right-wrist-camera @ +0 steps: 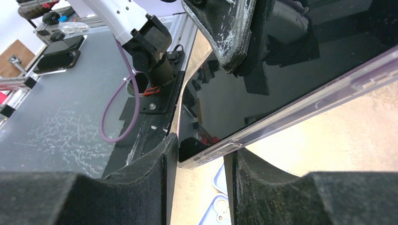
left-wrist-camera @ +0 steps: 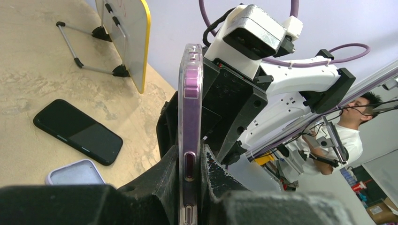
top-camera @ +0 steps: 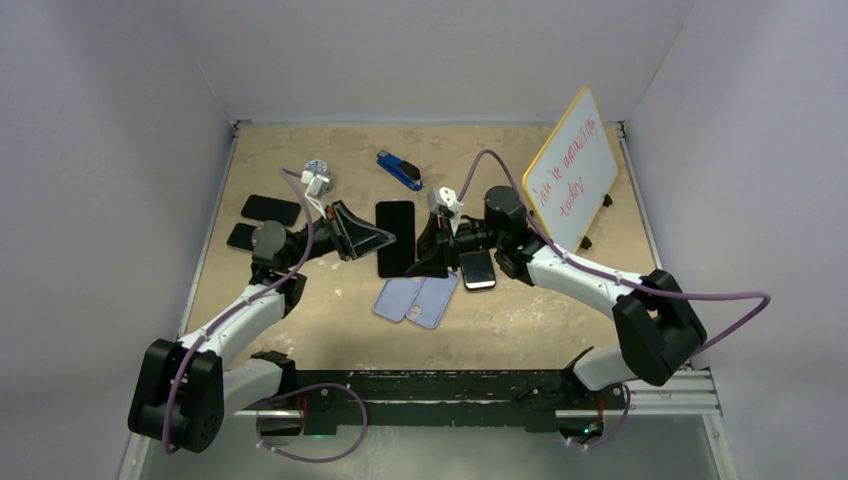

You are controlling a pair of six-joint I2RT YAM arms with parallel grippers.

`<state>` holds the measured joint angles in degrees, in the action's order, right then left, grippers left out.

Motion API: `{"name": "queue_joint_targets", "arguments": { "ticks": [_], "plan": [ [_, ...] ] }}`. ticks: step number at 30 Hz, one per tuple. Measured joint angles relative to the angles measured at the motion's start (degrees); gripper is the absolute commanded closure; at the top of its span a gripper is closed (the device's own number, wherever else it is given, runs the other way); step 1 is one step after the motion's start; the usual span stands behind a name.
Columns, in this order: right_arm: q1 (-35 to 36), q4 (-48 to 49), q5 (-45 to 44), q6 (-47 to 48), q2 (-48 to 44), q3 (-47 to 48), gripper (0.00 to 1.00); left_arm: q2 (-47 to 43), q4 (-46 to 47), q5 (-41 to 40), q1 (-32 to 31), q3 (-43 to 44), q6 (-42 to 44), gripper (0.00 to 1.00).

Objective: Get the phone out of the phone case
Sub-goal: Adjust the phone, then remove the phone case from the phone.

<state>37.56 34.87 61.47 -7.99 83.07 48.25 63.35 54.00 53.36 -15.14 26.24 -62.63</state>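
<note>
left gripper (left-wrist-camera: 190,161): clenched on phone case (left-wrist-camera: 190,93), left edge
right gripper (right-wrist-camera: 199,161): jaws parted, straddling right edge
phone (right-wrist-camera: 300,65) axis: near-far, midway between arms

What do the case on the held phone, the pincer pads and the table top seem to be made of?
Case: likely clear soft plastic, glossy; the purple edge of the phone shows through it.
Pads: probably dark rubber or foam, matte and finely grained.
Table top: looks like a light wood board, dull, with mottled worn patches.
</note>
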Motion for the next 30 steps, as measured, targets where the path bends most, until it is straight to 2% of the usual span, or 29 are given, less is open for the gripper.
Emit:
{"name": "queue_joint_targets", "arguments": {
  "ticks": [15, 24, 30],
  "plan": [
    [0.3, 1.8, 2.8, 8.2, -1.0, -2.6, 0.56, 0.0, -0.5, 2.1, -0.4, 0.2, -0.4, 1.00],
    [0.6, -2.3, 4.2, 13.2, -1.0, -2.3, 0.48, 0.0, -1.4, 2.2, -0.4, 0.7, -0.7, 1.00],
    [0.7, -4.9, 4.2, 14.5, -1.0, -2.1, 0.48, -0.5, -3.1, 1.8, -0.4, 1.7, 0.3, 1.00]
  ]
}}
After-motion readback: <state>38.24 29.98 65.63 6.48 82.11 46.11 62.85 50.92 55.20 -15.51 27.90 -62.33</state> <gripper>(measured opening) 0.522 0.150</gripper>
